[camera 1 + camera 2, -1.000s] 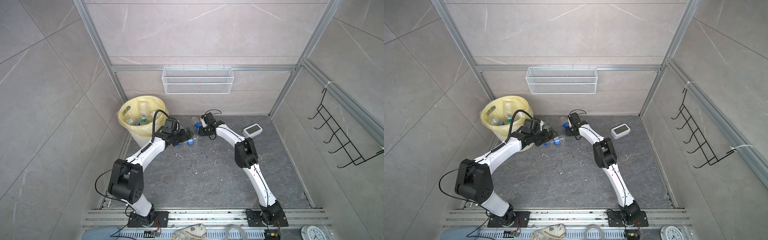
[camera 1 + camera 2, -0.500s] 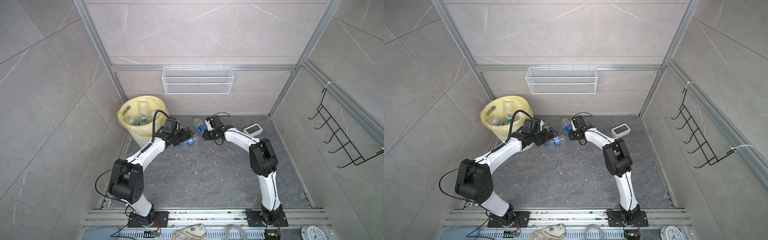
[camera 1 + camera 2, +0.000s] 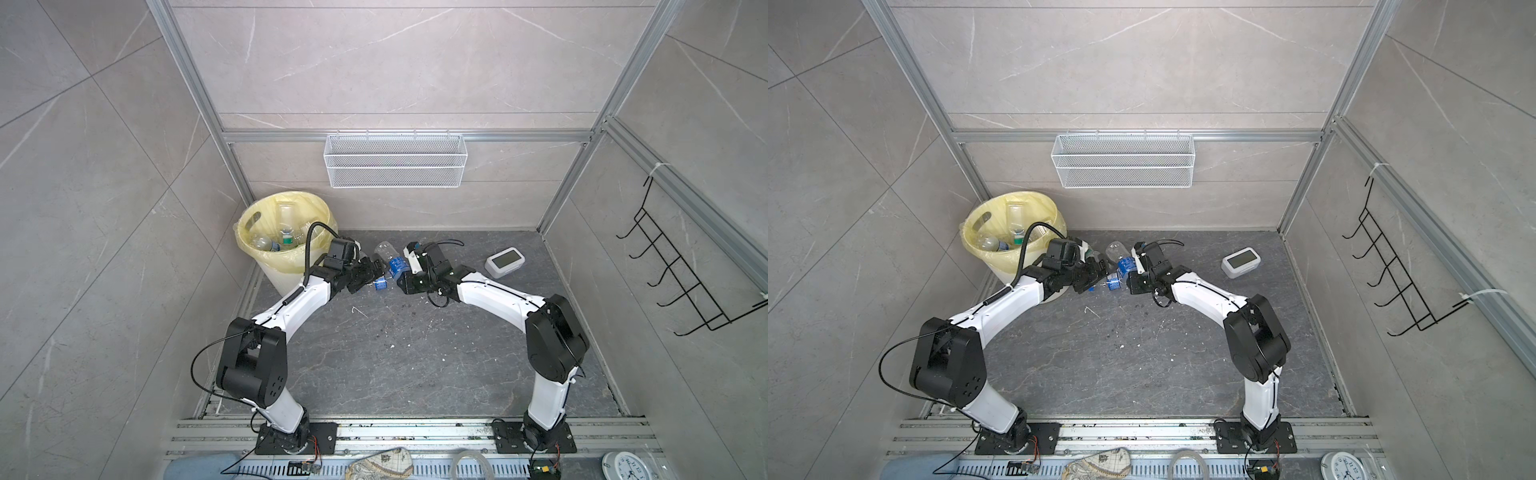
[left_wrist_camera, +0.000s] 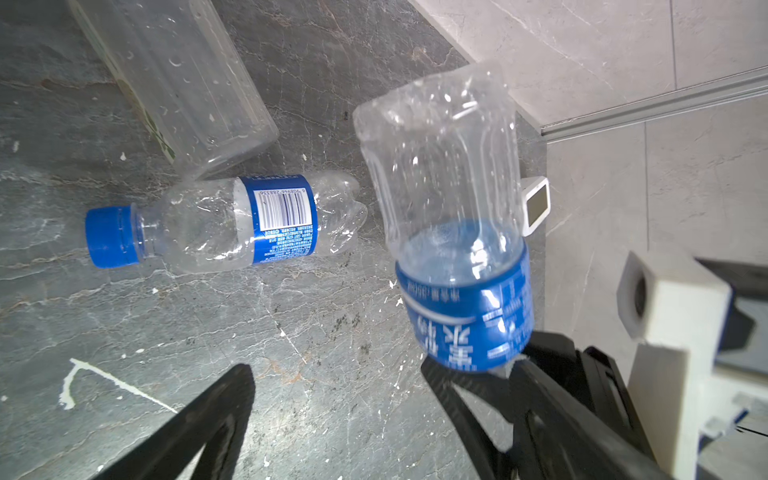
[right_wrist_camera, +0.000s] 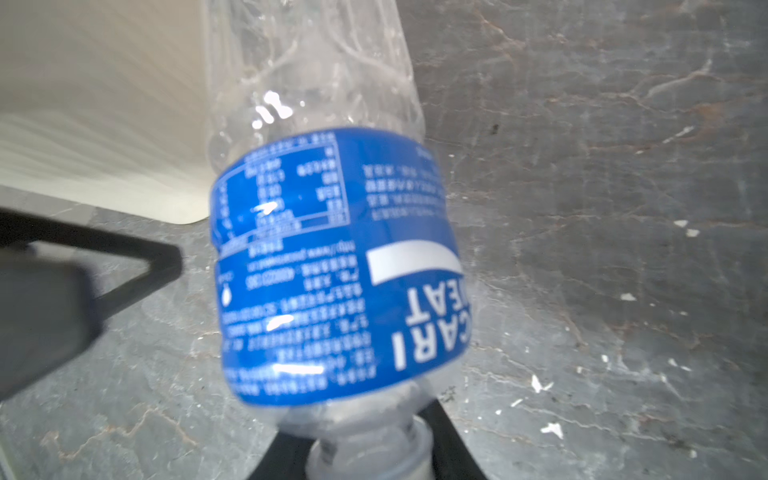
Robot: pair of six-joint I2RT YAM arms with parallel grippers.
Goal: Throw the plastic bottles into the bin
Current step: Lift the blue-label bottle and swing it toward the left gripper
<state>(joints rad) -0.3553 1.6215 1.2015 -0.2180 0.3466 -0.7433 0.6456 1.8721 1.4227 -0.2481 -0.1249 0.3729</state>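
My right gripper (image 3: pixel 404 275) (image 5: pixel 368 451) is shut on the neck of a clear plastic bottle with a blue label (image 3: pixel 390 258) (image 3: pixel 1121 258) (image 5: pixel 336 266), holding it above the floor with its base toward the back wall. My left gripper (image 3: pixel 374 272) (image 4: pixel 338 372) is open just left of that bottle (image 4: pixel 453 232), not touching it. Below, a blue-capped bottle (image 4: pixel 232 220) (image 3: pixel 380 285) lies on the floor next to a bigger clear bottle (image 4: pixel 178 79). The cream bin (image 3: pixel 278 274) (image 3: pixel 1000 270) with its yellow bag stands at the back left and holds several bottles (image 3: pixel 274 243).
A white digital clock (image 3: pixel 504 261) (image 3: pixel 1241 261) sits on the floor at the back right. A white wire basket (image 3: pixel 395 162) hangs on the back wall. A black hook rack (image 3: pixel 681 282) is on the right wall. The bin's ribbed wall (image 5: pixel 104 104) is close behind the held bottle.
The right arm's elbow has swung out to the right and its gripper has drawn the held bottle a little forward, nearer the left gripper. The left arm has hardly moved.
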